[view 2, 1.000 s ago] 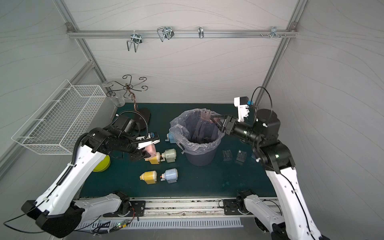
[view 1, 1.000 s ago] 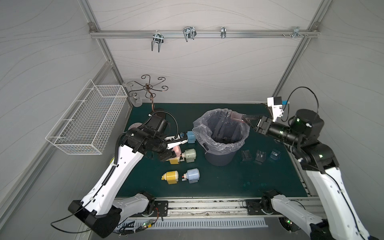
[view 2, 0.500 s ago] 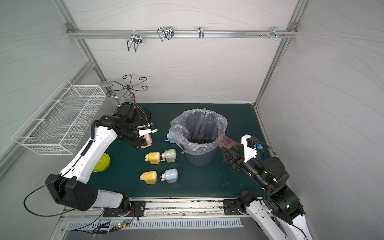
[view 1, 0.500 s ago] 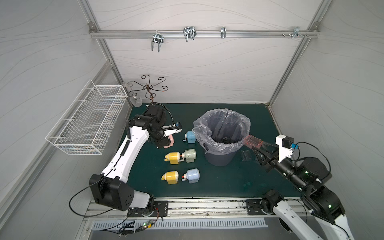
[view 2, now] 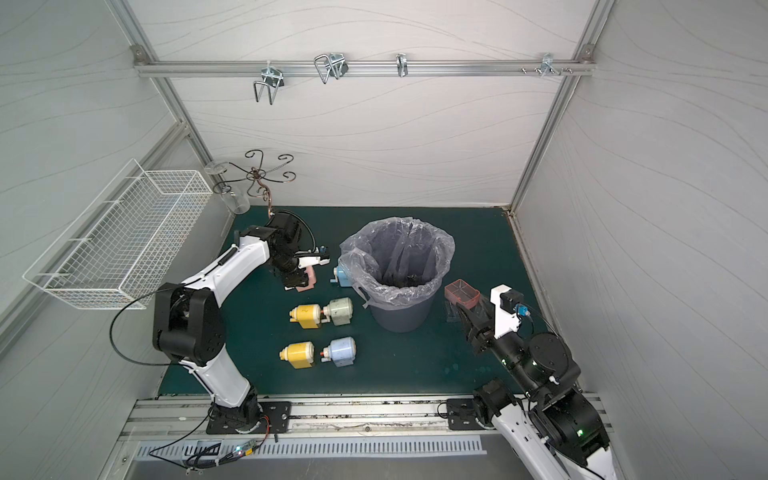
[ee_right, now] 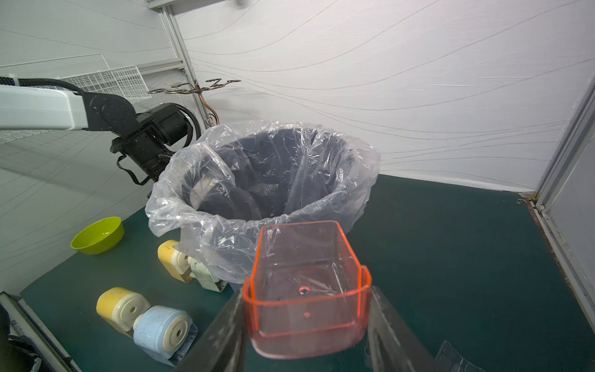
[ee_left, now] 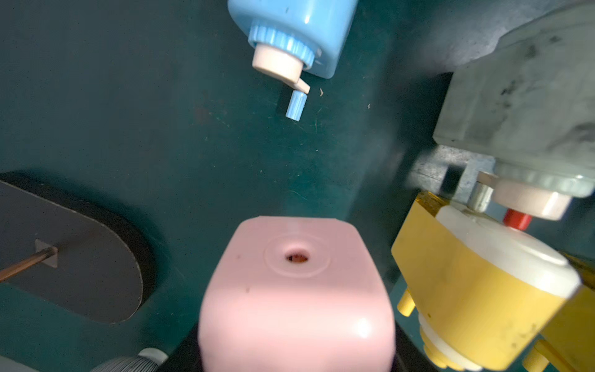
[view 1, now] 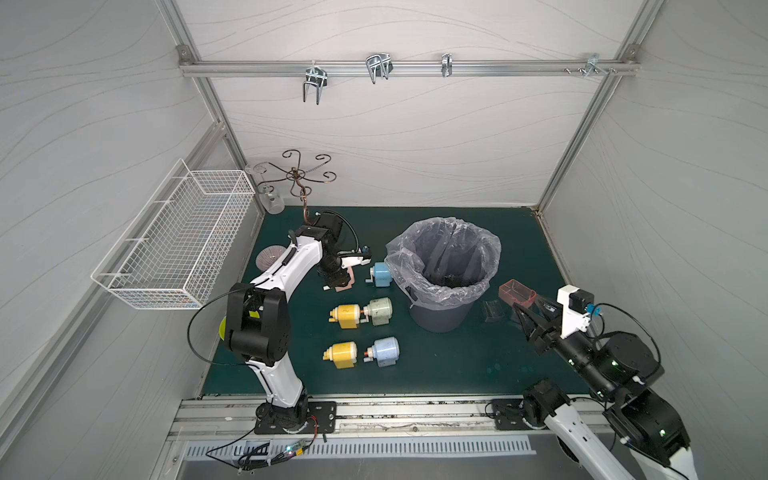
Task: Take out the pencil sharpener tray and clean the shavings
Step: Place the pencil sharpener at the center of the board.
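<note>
So the right gripper [ee_right: 307, 328] is clamped on the see-through orange plastic tray [ee_right: 306, 290], one jaw on each side wall. It's holding it open side up, off the green mat [view 1: 457, 374], just to the right of the grey bin with the clear plastic liner [view 1: 440, 318]. The tray looks clean to me. The dark specks at the bottom of the liner [view 1: 450, 277] are probably the shavings, though they're too small to be sure.

The left gripper [view 1: 336, 279] appears closed on the pink boxy plastic pencil sharpener [ee_left: 296, 290] to the left of the bin. I can't see the jaws themselves in the wrist view, so that's my guess.

What worries me:

- That tray is thin, slick plastic pinched by its walls. Squeeze too hard and it flexes and pops out; tilt it quickly and it could slide.
- A couple of dark clear trays [view 1: 493, 311] are lying on the mat right below it. If it's set down carelessly it lands on them and tips.
- If it goes back into the pink one, both arms have to line up a tight slot in mid-air, and any skew will jam it.
- The pink sharpener sits near the light blue crank sharpener [ee_left: 289, 29] and a yellow sharpener [ee_left: 476, 277]. A swing could knock either.
</note>
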You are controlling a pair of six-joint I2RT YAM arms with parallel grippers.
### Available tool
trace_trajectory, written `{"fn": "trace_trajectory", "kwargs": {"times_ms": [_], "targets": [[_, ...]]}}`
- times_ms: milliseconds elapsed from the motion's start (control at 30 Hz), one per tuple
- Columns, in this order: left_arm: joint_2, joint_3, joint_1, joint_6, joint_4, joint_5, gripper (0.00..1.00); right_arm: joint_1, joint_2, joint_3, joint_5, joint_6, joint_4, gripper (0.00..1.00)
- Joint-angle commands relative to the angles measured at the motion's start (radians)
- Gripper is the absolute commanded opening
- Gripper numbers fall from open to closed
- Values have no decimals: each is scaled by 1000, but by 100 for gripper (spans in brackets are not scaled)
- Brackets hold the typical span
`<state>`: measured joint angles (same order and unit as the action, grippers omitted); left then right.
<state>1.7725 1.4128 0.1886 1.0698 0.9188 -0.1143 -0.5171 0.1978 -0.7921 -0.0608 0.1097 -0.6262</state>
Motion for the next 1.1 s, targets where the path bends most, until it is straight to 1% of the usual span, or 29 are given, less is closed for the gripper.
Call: {"fn": "trace_trajectory", "kwargs": {"times_ms": [0,200,433,500,600,733,767,800,833,867,900,967,1067], "targets": [[33,41,-1,31,-16,-26,18,-4,-10,-6,4,12,-17,0],[84,33,14,18,-43,-19,23,-4,-25,-12,7,6,-45,0],[129,10,29,2,-89,1,32,-4,-26,-18,18,69,-60,0],[138,-4,35,-11,-113,17,37,-5,-30,-16,27,109,-66,0],[148,-26,39,-21,-152,54,47,-4,-41,-9,32,144,-71,0],[149,-37,40,-21,-174,70,53,-4,-47,-4,26,145,-80,0],[150,-34,40,-54,-173,74,53,-4,-48,-1,20,146,-82,0],[151,-32,41,-61,-176,75,55,-4,-50,3,13,151,-87,0],[150,-31,43,-70,-184,78,59,-4,-53,8,-2,165,-94,0],[151,-28,44,-75,-186,80,95,-4,-57,12,-13,176,-101,0],[152,-26,46,-80,-184,79,100,-4,-60,17,-23,188,-105,0],[149,-30,50,-85,-192,83,100,-4,-63,26,-29,205,-109,0],[133,-41,60,-92,-206,95,100,-4,-35,18,-92,251,-159,0]]}}
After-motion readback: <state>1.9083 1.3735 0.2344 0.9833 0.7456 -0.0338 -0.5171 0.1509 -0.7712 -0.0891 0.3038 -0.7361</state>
